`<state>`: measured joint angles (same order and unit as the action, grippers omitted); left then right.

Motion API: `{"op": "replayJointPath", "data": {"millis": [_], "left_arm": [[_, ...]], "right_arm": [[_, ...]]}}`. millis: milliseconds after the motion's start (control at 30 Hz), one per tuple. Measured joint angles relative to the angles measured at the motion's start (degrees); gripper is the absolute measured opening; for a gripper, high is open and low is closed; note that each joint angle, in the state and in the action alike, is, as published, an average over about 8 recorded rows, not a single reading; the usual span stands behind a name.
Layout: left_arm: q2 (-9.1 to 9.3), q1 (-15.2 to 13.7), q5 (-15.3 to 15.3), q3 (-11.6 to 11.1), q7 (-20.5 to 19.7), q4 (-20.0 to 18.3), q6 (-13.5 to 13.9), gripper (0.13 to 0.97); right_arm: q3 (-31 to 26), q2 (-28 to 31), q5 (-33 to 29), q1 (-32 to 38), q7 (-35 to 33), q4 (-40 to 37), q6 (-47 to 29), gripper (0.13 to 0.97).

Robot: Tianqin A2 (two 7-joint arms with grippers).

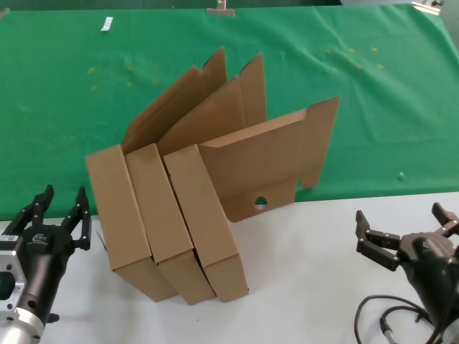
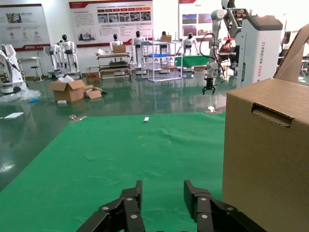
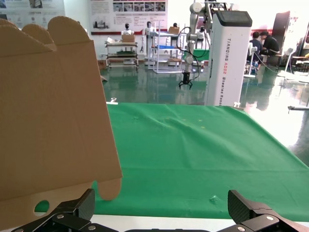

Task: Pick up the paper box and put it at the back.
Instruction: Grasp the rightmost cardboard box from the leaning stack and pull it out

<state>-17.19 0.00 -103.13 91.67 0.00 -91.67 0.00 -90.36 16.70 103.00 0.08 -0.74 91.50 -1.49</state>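
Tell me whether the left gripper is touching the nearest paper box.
Apart. In the head view, white tabletop shows between the open left gripper and the leftmost paper box; the gripper holds nothing.

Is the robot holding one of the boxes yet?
No. The left gripper and right gripper are both open and empty, beside the three boxes.

The three paper boxes (image 1: pixel 159 215) sit side by side in a row — none is reduced to a narrow strip behind another. Both arms are cut off by the head view's lower edge, and the wrist views crop the boxes.
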Motion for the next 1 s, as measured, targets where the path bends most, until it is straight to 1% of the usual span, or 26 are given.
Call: {"op": "replayJointPath", "data": {"millis": [33, 167, 367, 433, 467, 533, 633, 733, 767, 833, 900, 1000], "left_arm": [[0.0, 0.0, 0.0, 0.0, 0.0, 0.0, 0.0, 0.308], [0.0, 0.0, 0.0, 0.0, 0.0, 0.0, 0.0, 0.308], [0.0, 0.0, 0.0, 0.0, 0.0, 0.0, 0.0, 0.442], [0.0, 0.0, 0.0, 0.0, 0.0, 0.0, 0.0, 0.486], [0.0, 0.0, 0.0, 0.0, 0.0, 0.0, 0.0, 0.486], [0.0, 0.0, 0.01, 0.0, 0.0, 0.0, 0.0, 0.539], [0.0, 0.0, 0.01, 0.0, 0.0, 0.0, 0.0, 0.619], [0.0, 0.0, 0.01, 0.0, 0.0, 0.0, 0.0, 0.699], [0.0, 0.0, 0.01, 0.0, 0.0, 0.0, 0.0, 0.699], [0.0, 0.0, 0.01, 0.0, 0.0, 0.0, 0.0, 0.737], [0.0, 0.0, 0.01, 0.0, 0.0, 0.0, 0.0, 0.776], [0.0, 0.0, 0.01, 0.0, 0.0, 0.0, 0.0, 0.834]], "right_arm": [[0.0, 0.0, 0.0, 0.0, 0.0, 0.0, 0.0, 0.966], [0.0, 0.0, 0.0, 0.0, 0.0, 0.0, 0.0, 0.966], [0.23, 0.1, 0.12, -0.09, -0.13, -0.11, -0.7, 0.966], [0.83, 0.14, 0.44, -0.24, -0.64, -0.32, -1.96, 0.966], [1.37, 0.11, 0.73, -0.32, -1.21, -0.52, -2.98, 0.966], [2.97, -0.09, 1.64, -0.45, -3.03, -1.21, -5.69, 0.966], [6.82, -0.99, 3.9, -0.19, -8.11, -3.29, -11.36, 0.966], [11.81, -2.18, 6.88, 0.96, -15.39, -6.97, -18.54, 0.966], [13.44, -2.48, 7.95, 1.52, -17.94, -8.46, -21.03, 0.966], [16.31, -2.72, 10.06, 2.88, -22.71, -11.64, -25.97, 0.966], [18.46, -2.35, 12.11, 4.56, -26.9, -15.18, -30.92, 0.966], [19.64, -0.62, 14.53, 7.62, -31.46, -20.7, -37.77, 0.966]]}}
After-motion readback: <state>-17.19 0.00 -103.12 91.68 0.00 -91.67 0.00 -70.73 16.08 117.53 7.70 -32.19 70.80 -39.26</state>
